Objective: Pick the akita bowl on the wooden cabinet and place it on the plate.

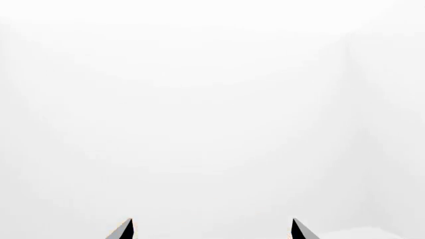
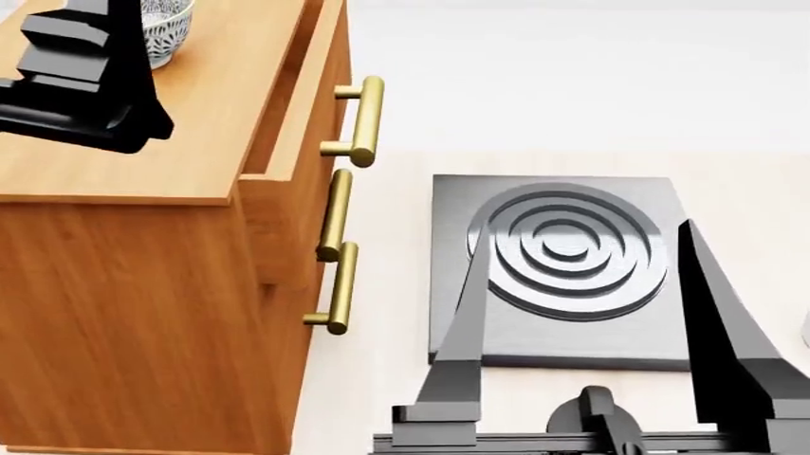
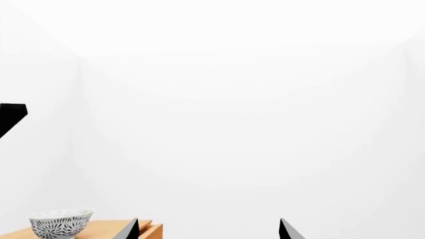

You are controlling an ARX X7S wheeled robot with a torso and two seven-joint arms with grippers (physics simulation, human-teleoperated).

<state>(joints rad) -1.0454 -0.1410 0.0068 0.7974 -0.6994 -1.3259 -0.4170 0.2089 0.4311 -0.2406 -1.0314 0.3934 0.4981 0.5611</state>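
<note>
Closest to the head camera, the right gripper (image 2: 576, 275) hangs low in front, its two long dark fingers spread wide with nothing between them, framing the grey burner (image 2: 557, 275) that lies on the pale floor-like surface beyond. Through the gap you can see the burner's raised concentric rings. In the right wrist view the same fingertips (image 3: 130, 230) stand well apart against white wall, again empty.

Up on the cabinet (image 2: 165, 237), the left arm's dark bulk sits over the top panel, near the back corner. From the head view I cannot tell how the left gripper (image 1: 211, 229) stands, but the left wrist view shows two tips far apart, facing blank white, gripping nothing.

The bowl (image 2: 167, 28) rests on the cabinet top, just beside the left arm and partly hidden behind it; only its patterned side and rim peek out at the frame's upper edge. The right wrist view catches the bowl (image 3: 61, 222) too, upright on the wooden top, clear of the right gripper.

Brass handles (image 2: 355, 121) run down the cabinet's drawer front, and the top drawer is pulled slightly out.
</note>
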